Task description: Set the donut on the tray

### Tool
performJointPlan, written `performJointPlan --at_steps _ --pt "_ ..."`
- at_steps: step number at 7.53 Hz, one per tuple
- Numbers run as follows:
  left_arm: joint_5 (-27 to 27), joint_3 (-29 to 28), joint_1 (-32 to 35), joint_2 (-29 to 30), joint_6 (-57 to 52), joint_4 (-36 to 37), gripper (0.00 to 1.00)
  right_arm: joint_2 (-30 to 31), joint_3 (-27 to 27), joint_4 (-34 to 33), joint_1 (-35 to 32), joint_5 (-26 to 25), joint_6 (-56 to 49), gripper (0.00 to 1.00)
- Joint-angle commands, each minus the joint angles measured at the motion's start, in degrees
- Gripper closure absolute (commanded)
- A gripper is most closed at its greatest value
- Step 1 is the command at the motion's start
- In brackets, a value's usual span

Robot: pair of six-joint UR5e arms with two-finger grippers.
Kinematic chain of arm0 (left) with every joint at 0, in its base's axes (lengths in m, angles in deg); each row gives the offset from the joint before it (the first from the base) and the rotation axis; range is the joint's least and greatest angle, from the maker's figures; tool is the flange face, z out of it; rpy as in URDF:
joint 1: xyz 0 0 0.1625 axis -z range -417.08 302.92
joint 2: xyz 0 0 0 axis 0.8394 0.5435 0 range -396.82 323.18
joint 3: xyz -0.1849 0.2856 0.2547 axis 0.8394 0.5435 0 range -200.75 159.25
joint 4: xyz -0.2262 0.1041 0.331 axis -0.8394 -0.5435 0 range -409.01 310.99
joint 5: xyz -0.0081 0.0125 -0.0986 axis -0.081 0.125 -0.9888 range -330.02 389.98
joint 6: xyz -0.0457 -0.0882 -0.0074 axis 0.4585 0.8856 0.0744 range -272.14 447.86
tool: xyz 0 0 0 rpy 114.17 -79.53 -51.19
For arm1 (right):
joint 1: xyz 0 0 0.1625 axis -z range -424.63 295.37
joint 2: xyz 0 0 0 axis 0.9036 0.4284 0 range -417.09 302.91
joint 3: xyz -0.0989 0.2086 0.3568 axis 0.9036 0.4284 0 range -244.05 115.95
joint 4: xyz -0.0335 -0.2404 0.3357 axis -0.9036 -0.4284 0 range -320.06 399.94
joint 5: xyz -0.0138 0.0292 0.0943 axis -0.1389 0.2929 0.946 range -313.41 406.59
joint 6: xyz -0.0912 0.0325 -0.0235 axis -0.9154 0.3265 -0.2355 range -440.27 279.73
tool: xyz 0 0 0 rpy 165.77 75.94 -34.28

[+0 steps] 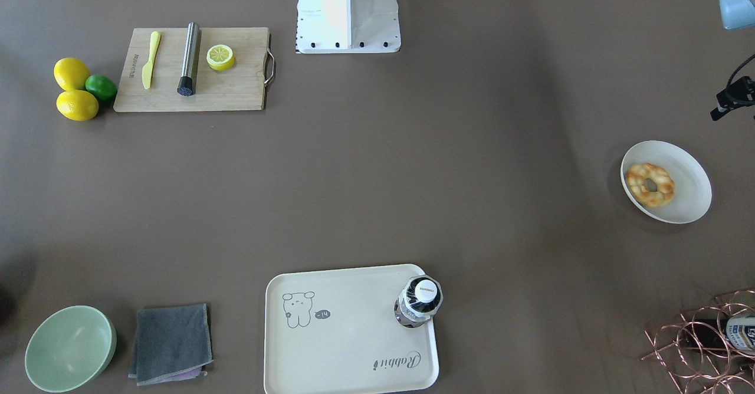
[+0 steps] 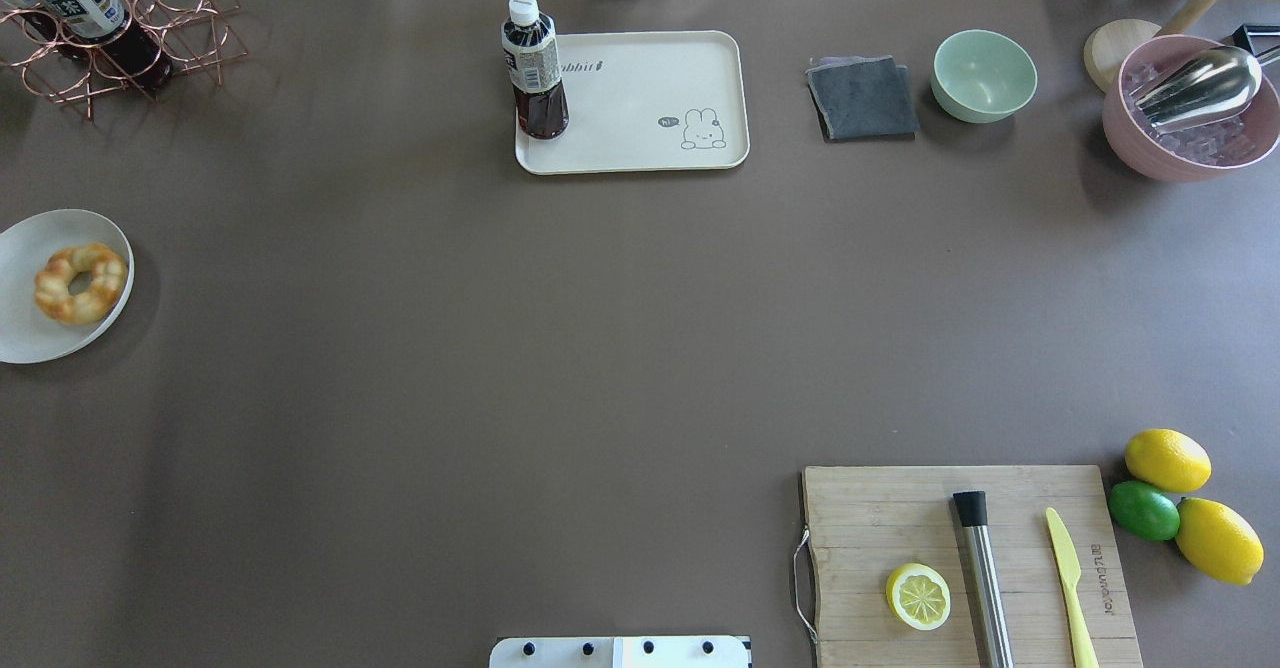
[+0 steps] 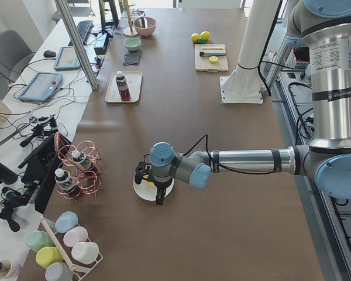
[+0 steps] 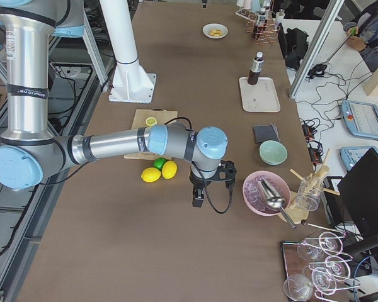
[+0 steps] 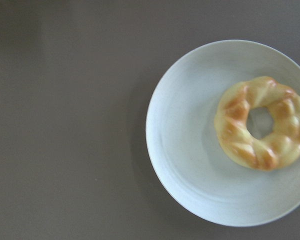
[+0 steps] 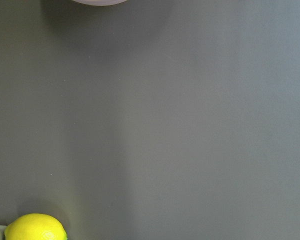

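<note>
The donut (image 1: 650, 184) is a golden-brown twisted ring. It lies on a round white plate (image 1: 687, 187) at the table's end on my left, also in the overhead view (image 2: 80, 283) and the left wrist view (image 5: 262, 122). The cream tray (image 1: 354, 347) with the cartoon and "Rabbit" script lies at the far edge in the overhead view (image 2: 640, 98). A dark drink bottle (image 2: 535, 68) stands on its corner. My left gripper (image 3: 158, 196) hangs over the plate; it is open. My right gripper (image 4: 197, 200) hangs near the lemons; it is open.
A wooden cutting board (image 2: 900, 518) holds a lemon half (image 2: 918, 596), a steel muddler and a yellow knife. Two lemons and a lime (image 2: 1145, 510) lie beside it. A grey cloth (image 2: 862, 98), green bowl (image 2: 984, 75), pink ice bowl (image 2: 1190, 118) and copper bottle rack (image 2: 110, 28) line the far edge.
</note>
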Motion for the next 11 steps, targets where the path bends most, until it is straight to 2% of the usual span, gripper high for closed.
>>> performJointPlan --at_steps 1,4,8,10,11 --pt "2.0 -10.4 -1.6 6.4 3.7 -5.8 0.03 0.2 0.0 0.0 0.1 0.4 0.1 0.00" --pt "2.2 -17.5 -5.2 10.8 6.4 -10.0 0.08 0.7 0.0 0.1 0.1 1.4 0.1 0.00" --pt "4.2 -20.9 -7.7 11.8 8.5 -14.2 0.22 0.7 0.0 0.1 0.6 1.5 0.2 0.00" --pt "4.2 -22.0 -8.0 11.7 10.4 -16.2 0.36 1.1 0.0 0.2 0.7 2.2 0.1 0.00" --pt "4.1 -21.9 -8.0 11.8 12.1 -16.3 0.68 1.1 0.0 0.2 0.7 2.3 0.1 0.00"
